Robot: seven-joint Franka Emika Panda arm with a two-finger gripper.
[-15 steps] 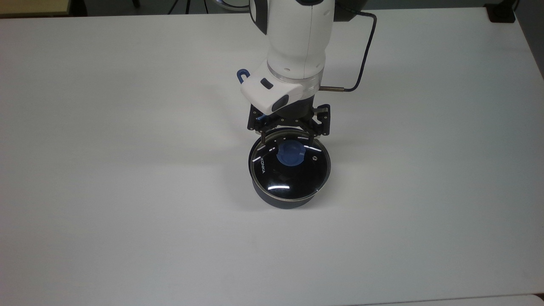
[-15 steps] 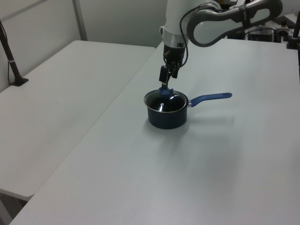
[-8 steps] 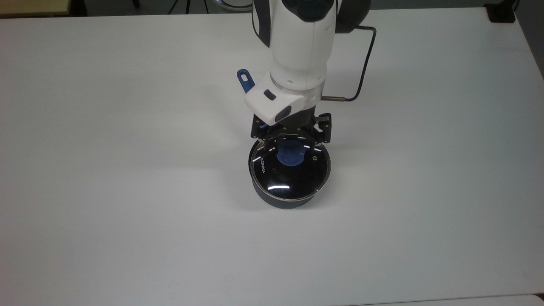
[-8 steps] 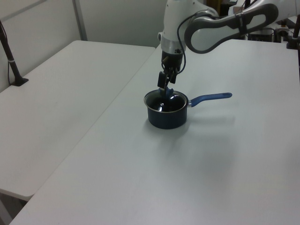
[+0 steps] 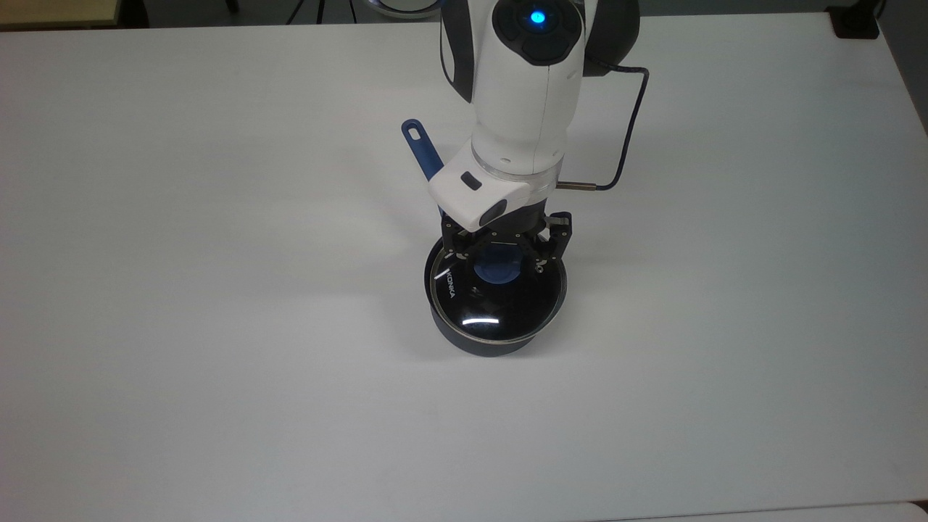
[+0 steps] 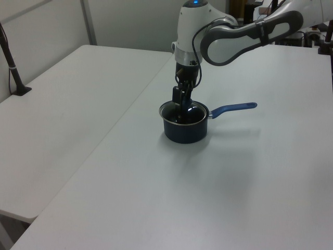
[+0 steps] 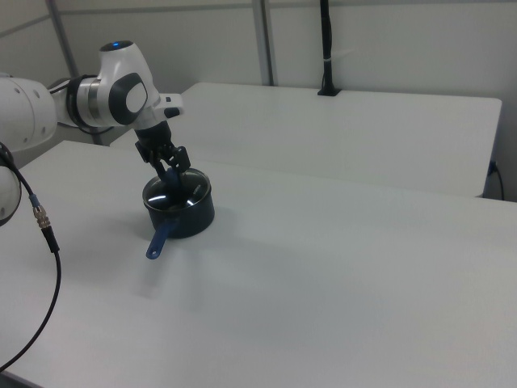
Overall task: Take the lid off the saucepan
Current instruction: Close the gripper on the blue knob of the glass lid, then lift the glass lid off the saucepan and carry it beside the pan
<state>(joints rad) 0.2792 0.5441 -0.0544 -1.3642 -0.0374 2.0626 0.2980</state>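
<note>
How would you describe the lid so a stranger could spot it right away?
On the white table, find the small dark navy saucepan with the long blue handle under the robot gripper. The lid is the round glass disc covering it, marked by a blue centre knob and white KONKA lettering.

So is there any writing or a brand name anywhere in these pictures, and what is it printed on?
"KONKA": white letters on the glass lid of the saucepan, near the rim on the top view's left, running along the edge so it reads sideways.
In the left view and the right view the same lettering is too small to read.
No other words, numbers or signs can be read on the arm, the claw or the table.
</note>
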